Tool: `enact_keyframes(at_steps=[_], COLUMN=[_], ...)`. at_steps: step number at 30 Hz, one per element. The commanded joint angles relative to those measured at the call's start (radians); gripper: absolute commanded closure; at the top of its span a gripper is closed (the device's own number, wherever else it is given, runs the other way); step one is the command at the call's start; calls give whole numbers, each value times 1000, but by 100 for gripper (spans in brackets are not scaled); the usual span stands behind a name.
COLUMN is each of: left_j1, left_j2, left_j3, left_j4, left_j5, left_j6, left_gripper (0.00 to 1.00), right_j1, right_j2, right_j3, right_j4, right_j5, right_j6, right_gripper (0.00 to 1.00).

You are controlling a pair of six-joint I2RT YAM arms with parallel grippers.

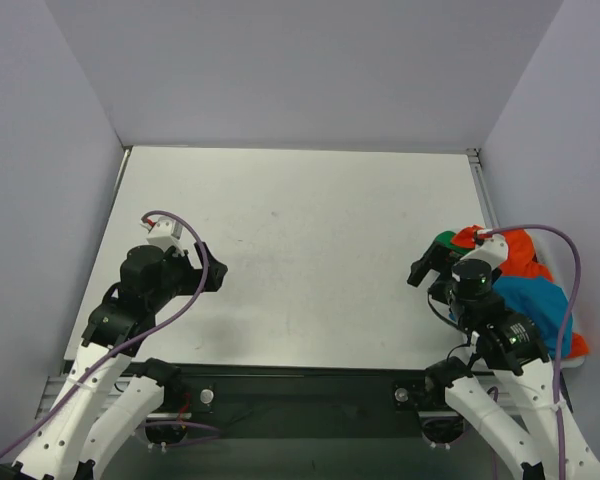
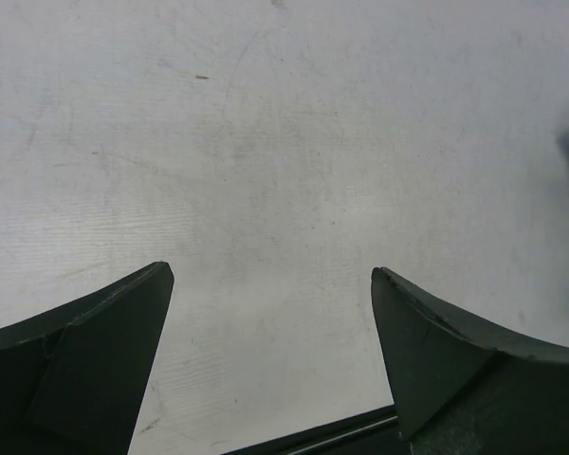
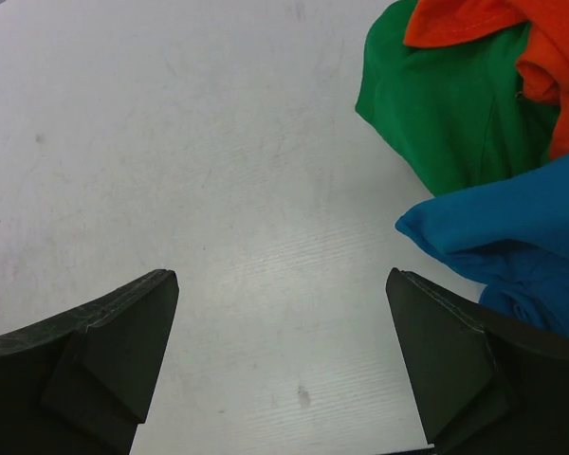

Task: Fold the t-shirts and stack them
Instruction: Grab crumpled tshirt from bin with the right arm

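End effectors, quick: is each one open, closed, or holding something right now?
Left end effector: open, holding nothing.
Right end effector: open, holding nothing, beside the t-shirts.

You have a matte white table (image 1: 310, 220), faintly scuffed, with a small dark fleck (image 2: 201, 77) toward 11 o'clock in the left wrist view. Plain pale lavender-grey walls (image 1: 300, 70) close it in at 9, 12 and 3 o'clock. A black rail (image 1: 300, 378) runs along its 6 o'clock edge. Light is even and diffuse.
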Motion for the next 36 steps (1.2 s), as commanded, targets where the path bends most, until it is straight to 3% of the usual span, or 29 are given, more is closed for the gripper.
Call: enact_keyframes(at_steps=[1,9,14,20,26,36], left_j1=[6,6,4,4,-7,-24], left_j2=[1,5,7,4,1,-5], left_j3=[1,2,1,1,1,1], left_j4=[15,17,17,17,18,17], left_j5=[16,21,23,32,35,33], left_j6=[14,14,14,14,16,17], left_gripper=[3,3,3,3,3,3], right_j1=[-6,-4,-4,-35,-185,-343], right_j2=[23,91,145,175,269,361], right_j3=[51,158,239,238,224,189], right_j4=[-51,-201,-349,-421,-421,-338], right_j5=[70,205,371,489,463,351], right_j6=[-1,78,166,244,270,270], right_gripper=[0,0,0,0,0,13])
